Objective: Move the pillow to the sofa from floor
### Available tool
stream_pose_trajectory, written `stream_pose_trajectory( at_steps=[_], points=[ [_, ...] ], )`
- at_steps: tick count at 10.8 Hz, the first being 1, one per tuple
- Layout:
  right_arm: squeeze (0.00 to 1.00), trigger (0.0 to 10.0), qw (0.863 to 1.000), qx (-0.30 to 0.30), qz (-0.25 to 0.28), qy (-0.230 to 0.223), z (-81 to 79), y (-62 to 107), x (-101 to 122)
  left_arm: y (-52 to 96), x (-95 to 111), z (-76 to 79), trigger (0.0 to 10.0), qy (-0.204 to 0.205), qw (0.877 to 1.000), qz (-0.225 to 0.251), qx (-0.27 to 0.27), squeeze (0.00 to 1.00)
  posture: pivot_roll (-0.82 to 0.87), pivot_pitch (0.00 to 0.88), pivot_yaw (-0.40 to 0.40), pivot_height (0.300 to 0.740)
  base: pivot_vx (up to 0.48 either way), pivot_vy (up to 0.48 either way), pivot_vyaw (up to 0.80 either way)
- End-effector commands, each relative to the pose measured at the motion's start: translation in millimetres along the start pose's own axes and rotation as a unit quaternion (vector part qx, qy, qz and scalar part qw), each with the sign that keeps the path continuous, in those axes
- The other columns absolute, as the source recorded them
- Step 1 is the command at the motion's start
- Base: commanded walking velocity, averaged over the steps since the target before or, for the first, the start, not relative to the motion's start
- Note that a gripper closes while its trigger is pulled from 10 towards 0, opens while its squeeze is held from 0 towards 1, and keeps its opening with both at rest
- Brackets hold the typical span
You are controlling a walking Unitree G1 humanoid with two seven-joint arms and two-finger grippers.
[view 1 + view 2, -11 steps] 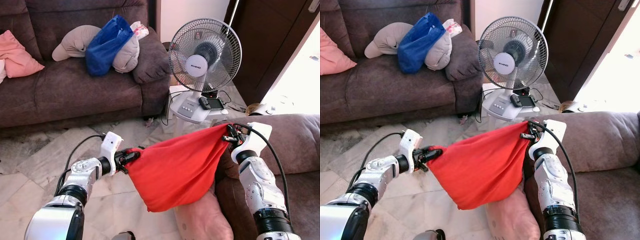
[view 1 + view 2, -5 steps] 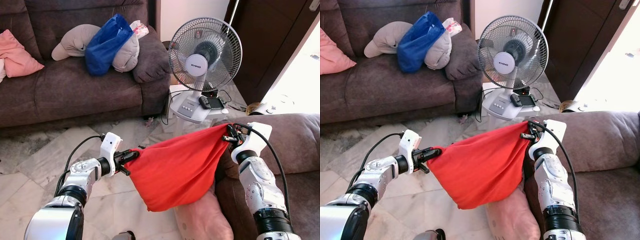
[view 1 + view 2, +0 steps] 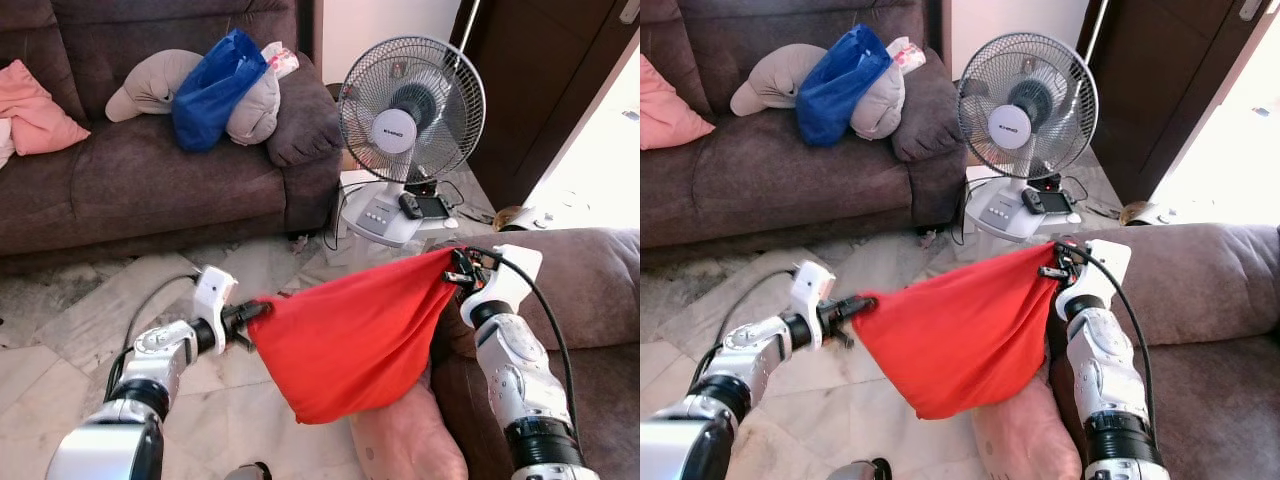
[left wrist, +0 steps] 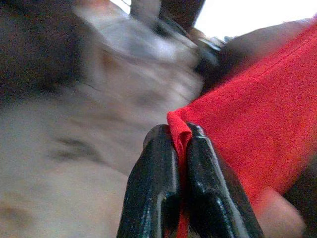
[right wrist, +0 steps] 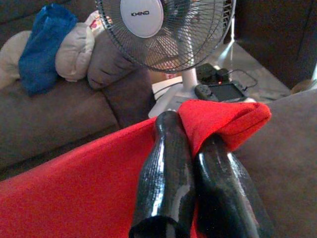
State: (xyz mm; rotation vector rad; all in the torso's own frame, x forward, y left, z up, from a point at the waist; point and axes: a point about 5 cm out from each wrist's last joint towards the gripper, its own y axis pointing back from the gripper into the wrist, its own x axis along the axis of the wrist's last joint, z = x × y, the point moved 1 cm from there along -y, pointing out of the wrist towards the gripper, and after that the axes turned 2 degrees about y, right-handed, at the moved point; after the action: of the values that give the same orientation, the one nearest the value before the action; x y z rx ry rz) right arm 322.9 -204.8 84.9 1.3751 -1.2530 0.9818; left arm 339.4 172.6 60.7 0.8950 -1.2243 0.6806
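Observation:
A red pillow [image 3: 350, 335] hangs in the air between my two arms, above the marble floor [image 3: 70, 320]. My left gripper [image 3: 255, 311] is shut on its left corner; the left wrist view has the red cloth [image 4: 257, 119] pinched between the black fingers [image 4: 153, 198]. My right gripper [image 3: 458, 270] is shut on the right corner, with the red fabric [image 5: 223, 119] folded between its fingers [image 5: 166, 163]. The pillow sags below both grips. A brown sofa [image 3: 590, 290] lies just to my right, a long brown sofa [image 3: 150, 180] across the room.
A white standing fan [image 3: 410, 110] stands beyond the pillow, with a black device [image 3: 425, 207] on its base. A person's bare leg is below the red pillow. Grey cushions and a blue bag [image 3: 210, 90] sit on the far sofa, a pink pillow [image 3: 35, 110] at its left.
My left arm has barely shifted with the pillow corner in it. The right arm and the pillow's right corner stay about where they were.

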Motion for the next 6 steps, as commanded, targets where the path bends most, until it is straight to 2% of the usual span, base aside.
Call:
stream_pose_trajectory(
  at_steps=[1,2,3,4,6],
  points=[
    [0.0,10.0,0.999,-0.029,0.02,0.009,9.7,2.7,5,1.3,9,-6.2,10.0,-0.022,0.998,0.032,0.046,0.0,-0.03,0.0,-0.03,0.74,0.0,0.0,0.0],
    [0.0,10.0,0.998,-0.051,0.023,0.039,16.1,6.7,2,5.5,13,-11.3,10.0,-0.026,0.992,0.065,0.104,0.0,-0.03,0.0,-0.028,0.74,0.0,0.0,0.0],
    [0.0,10.0,0.995,-0.061,0.026,0.075,20.0,11.8,-2,12.1,18,-17.9,10.0,-0.019,0.98,0.1,0.168,0.0,-0.02,0.0,-0.027,0.74,0.0,0.0,0.0],
    [0.0,10.0,0.995,-0.061,0.028,0.077,19.7,14.6,-6,15.8,26,-18.4,10.0,-0.038,0.971,0.127,0.198,0.0,-0.01,0.0,-0.025,0.74,0.0,0.0,0.0],
    [0.0,10.0,0.991,-0.049,0.031,0.116,12.4,17.6,-16,19.9,45,-12.3,10.0,-0.068,0.947,0.188,0.252,0.0,0.0,0.0,-0.019,0.74,0.0,0.0,0.0]
  ],
)
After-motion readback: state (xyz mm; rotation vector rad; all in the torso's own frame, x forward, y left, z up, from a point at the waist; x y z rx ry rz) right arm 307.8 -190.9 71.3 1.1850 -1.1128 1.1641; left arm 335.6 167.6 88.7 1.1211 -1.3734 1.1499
